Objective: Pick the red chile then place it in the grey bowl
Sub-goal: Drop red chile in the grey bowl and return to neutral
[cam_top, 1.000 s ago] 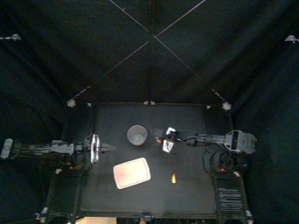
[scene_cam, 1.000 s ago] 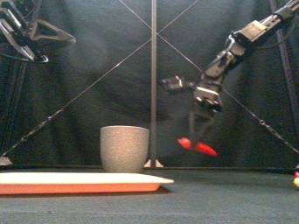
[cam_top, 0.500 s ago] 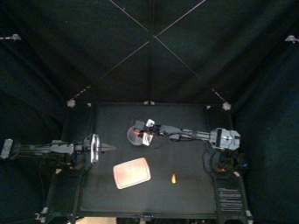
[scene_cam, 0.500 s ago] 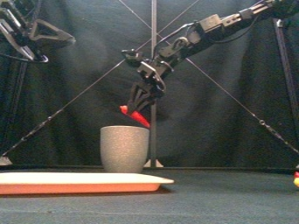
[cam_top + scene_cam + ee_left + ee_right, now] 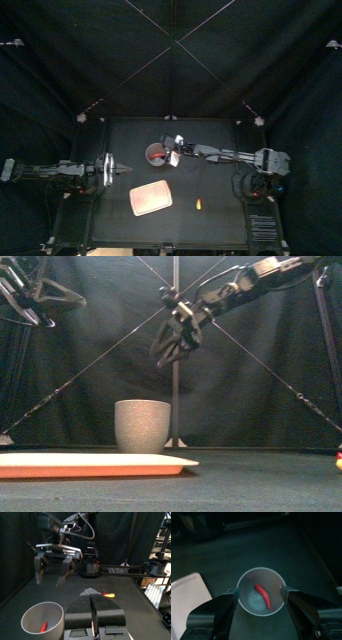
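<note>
Black table [image 5: 214, 222]: red chile [image 5: 262, 596] sits inside the grey bowl [image 5: 142, 426], right gripper [image 5: 174, 351] above it, jaws spread, empty. Left gripper [image 5: 92, 599] parked, pinched together. Pulling away low could clip the rim, tipping it.

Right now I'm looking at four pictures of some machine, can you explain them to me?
It is a two-armed robot at a black table. One picture looks down from above, one looks level from the table's front, and two come from cameras on the wrists. The right pincer hangs open above the tall grey cup, and the red chile lies inside it. The left pincer is shut, holds nothing, and rests at the table's left side. A flat pink tray and a small yellow toy also lie on the table.
</note>
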Available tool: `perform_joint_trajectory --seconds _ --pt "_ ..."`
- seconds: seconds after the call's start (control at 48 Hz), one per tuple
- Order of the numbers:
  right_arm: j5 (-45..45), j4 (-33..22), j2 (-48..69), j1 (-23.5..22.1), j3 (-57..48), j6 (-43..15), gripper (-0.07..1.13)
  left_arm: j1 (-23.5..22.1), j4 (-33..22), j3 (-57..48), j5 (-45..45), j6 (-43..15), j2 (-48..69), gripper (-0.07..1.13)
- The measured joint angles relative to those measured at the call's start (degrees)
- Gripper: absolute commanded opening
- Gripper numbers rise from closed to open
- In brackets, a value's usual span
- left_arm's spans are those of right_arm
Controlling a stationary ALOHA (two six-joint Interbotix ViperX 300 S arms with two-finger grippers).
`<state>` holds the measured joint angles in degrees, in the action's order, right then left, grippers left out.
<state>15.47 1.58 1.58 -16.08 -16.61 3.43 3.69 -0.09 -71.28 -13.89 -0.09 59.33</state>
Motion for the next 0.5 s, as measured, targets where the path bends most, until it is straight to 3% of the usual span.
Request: perform_joint_trajectory --seconds 0.5 --pt "-11.69 -0.26 45.44 6.06 -33.4 -1.23 0.98 0.0 0.0 0.0 0.0 0.0 0.18 -0.04"
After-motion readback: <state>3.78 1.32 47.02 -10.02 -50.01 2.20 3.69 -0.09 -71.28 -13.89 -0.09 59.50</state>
